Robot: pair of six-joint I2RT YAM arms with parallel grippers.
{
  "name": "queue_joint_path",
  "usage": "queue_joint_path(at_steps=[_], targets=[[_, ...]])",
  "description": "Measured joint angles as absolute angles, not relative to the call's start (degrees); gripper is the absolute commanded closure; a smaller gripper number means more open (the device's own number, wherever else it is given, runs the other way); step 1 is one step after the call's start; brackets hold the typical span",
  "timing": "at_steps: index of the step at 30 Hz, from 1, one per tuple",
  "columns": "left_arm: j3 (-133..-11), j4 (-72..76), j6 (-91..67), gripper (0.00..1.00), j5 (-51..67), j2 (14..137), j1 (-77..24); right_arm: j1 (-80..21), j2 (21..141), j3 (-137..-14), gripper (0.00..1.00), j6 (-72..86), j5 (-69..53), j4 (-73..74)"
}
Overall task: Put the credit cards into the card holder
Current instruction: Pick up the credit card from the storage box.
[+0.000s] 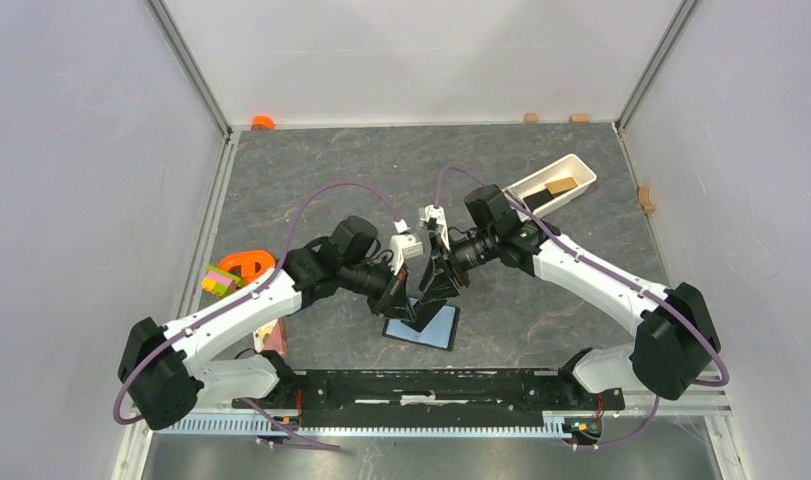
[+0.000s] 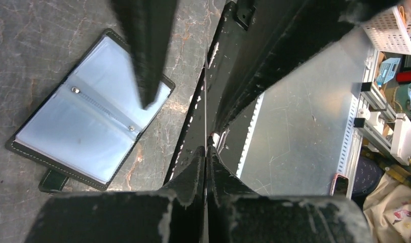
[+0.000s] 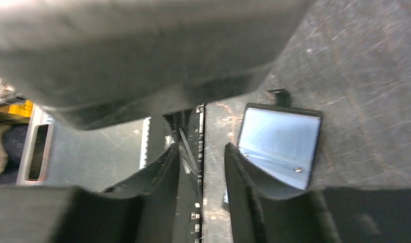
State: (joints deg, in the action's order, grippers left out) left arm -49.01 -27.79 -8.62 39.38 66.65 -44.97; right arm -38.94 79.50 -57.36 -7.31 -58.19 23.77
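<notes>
The card holder (image 1: 423,325) lies open on the dark mat, its pale clear pockets facing up; it also shows in the left wrist view (image 2: 91,111) and the right wrist view (image 3: 279,142). Both grippers meet high above its far edge. My left gripper (image 2: 207,149) (image 1: 406,305) is shut on a thin credit card (image 2: 206,91) seen edge-on, so its colour is unclear. My right gripper (image 3: 200,149) (image 1: 439,290) stands open around the same card's edge (image 3: 187,147), not pinching it. Two more credit cards, one tan (image 1: 559,186) and one black (image 1: 537,200), lie in the white tray (image 1: 581,172).
An orange object (image 1: 246,265), coloured blocks (image 1: 219,282) and a pink rectangle (image 1: 269,335) sit by the left arm. The black base rail (image 1: 431,385) runs along the near edge. Small wooden blocks (image 1: 530,117) and an orange piece (image 1: 263,122) line the back wall.
</notes>
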Motion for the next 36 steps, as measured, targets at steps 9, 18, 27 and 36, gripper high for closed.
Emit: queue_joint_path(at_steps=[9, 18, 27, 36], targets=[[-48.4, -24.4, -12.8, 0.98, 36.9, 62.7, -45.7, -34.2, 70.7, -54.6, 0.11, 1.8, -53.9, 16.0], [-42.7, -8.0, -27.7, 0.98, 28.1, 54.7, -45.7, -26.5, 59.7, -40.6, 0.15, 20.2, -53.5, -3.3], [-35.7, 10.1, -41.0, 0.98, 26.0, 55.1, -45.7, -26.5, 54.0, -26.9, 0.32, 42.4, -52.3, -32.6], [-34.6, 15.9, -44.6, 0.98, 26.9, 55.4, -45.7, -28.1, 56.0, -24.8, 0.73, 50.4, -50.8, -44.1]])
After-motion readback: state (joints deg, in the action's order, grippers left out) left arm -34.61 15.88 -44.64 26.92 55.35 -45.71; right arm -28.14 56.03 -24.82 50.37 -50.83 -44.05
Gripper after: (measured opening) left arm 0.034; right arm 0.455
